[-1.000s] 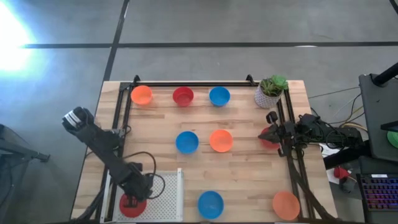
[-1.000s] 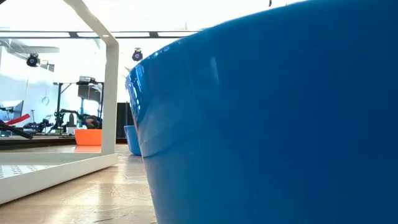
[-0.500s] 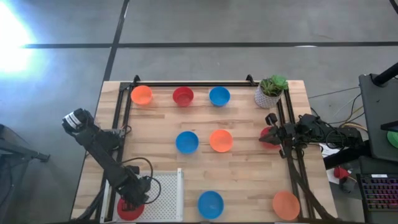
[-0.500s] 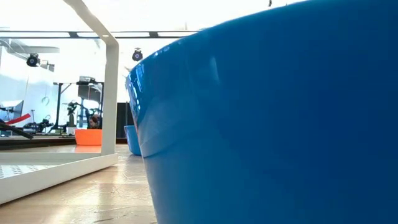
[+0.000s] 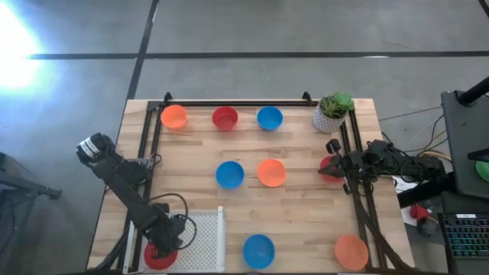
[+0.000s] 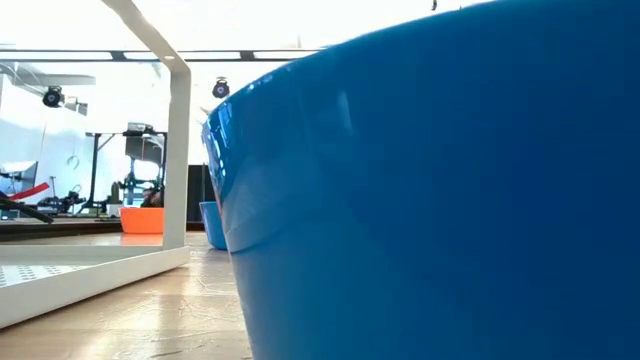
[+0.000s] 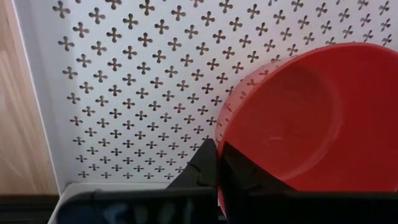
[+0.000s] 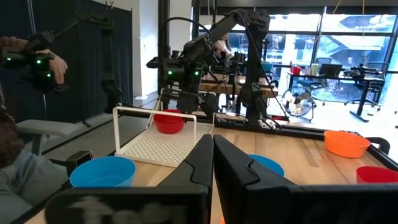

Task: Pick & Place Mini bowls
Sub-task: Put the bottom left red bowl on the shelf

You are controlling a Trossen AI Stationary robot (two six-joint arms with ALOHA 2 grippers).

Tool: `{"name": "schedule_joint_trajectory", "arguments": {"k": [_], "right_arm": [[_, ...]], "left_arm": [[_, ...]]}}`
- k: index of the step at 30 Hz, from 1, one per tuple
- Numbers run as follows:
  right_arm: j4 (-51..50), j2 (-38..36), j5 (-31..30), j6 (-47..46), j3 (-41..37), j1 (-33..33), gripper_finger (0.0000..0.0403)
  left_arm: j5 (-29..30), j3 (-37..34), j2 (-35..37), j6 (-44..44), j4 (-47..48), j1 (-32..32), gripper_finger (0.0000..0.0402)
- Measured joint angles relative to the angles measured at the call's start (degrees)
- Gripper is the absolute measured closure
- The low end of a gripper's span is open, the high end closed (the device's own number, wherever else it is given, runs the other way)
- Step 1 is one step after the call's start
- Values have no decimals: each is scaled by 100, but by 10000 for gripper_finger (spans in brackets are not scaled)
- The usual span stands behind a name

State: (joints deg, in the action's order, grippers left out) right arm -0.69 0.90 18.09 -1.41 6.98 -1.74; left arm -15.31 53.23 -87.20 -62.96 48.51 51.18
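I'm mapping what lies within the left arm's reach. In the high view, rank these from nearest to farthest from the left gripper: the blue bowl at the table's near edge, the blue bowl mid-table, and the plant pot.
Measured from the left gripper, shut on a red bowl over the white tray:
1. Blue bowl at the near edge, beside the tray.
2. Mid-table blue bowl, next to an orange one.
3. Plant pot, far right corner.

On the worktop (image 5: 298, 221) I count nine mini bowls in all. Three are blue: one in the far row (image 5: 269, 118), one in the middle (image 5: 229, 174), one at the near edge (image 5: 258, 250). Three are orange: one in the far row (image 5: 174, 117), one in the middle (image 5: 270, 173), one at the near right corner (image 5: 351, 251). Three are red: one in the far row (image 5: 225, 118), one on the white perforated tray (image 5: 202, 238) under the left arm (image 5: 160, 256), one partly hidden at the right arm (image 5: 330, 169). There is one tray, one white pot with a green plant (image 5: 331, 112), and two arms.
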Motion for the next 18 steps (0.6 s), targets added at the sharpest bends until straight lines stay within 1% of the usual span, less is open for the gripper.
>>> {"name": "schedule_joint_trajectory", "arguments": {"k": [4, 11, 15, 18], "right_arm": [[0, -1, 0, -7, 0, 0, 394], [4, -1, 0, -6, 0, 0, 394], [4, 1, 0, 7, 0, -2, 394], [6, 0, -2, 2, 0, -1, 394]], "left_arm": [[11, 0, 0, -168, 61, 6, 393], [49, -11, -4, -211, 105, 9, 341], [-309, 0, -2, 243, 111, 9, 334], [-698, 31, 55, 314, 155, 7, 333]]}}
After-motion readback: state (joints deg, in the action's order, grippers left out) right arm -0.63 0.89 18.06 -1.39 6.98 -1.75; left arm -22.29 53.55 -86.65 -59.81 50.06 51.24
